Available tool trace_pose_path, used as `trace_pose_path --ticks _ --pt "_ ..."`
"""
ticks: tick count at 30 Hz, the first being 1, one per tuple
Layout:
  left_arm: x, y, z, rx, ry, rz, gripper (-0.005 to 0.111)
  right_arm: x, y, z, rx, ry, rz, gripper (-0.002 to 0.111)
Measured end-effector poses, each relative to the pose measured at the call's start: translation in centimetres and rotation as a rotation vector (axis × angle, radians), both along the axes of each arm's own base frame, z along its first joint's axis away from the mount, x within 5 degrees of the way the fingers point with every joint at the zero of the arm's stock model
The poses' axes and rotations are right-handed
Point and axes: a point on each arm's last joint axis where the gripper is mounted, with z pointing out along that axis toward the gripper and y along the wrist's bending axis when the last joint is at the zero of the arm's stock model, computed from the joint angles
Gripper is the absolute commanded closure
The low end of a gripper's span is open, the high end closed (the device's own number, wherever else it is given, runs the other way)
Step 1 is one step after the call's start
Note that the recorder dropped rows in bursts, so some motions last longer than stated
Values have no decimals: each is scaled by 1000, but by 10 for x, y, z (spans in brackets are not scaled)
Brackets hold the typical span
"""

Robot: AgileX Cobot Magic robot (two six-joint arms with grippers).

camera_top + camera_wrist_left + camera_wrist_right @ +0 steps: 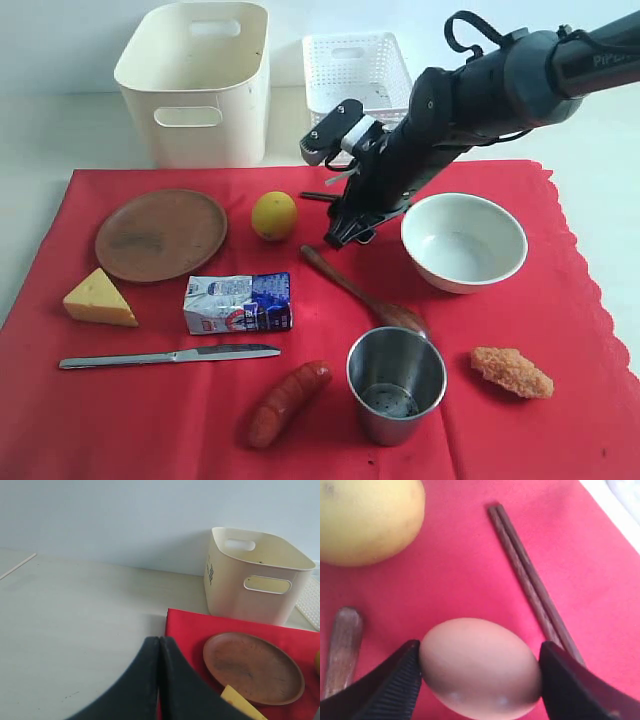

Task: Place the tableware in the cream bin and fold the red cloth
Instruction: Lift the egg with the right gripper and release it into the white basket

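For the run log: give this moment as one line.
right end effector: jaws against egg, red cloth beneath | left end effector: shut, empty

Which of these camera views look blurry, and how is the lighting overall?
Right wrist view: the egg and lemon are soft, the chopsticks sharper. Left wrist view: the left end effector is a blurred dark mass, the cream bin crisp. Exterior view: even light, faint shadows.

Pale table (40, 140) w/ red cloth (120, 420), cream bin (200, 140), white basket (355, 65)
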Motion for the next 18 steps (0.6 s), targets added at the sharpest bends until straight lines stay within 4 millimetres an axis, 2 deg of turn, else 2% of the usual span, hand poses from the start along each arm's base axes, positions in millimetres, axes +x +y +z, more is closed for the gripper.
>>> trace_pose_path --ticks 2,7,18 --pt "0 0 0 0 0 0 105 0 0 0 0 -2 1 108" --pt "0 0 0 0 0 0 105 0 0 13 16 -20 1 108" --pt "0 0 0 0 0 0 105 -3 -2 67 111 -112 -43 108"
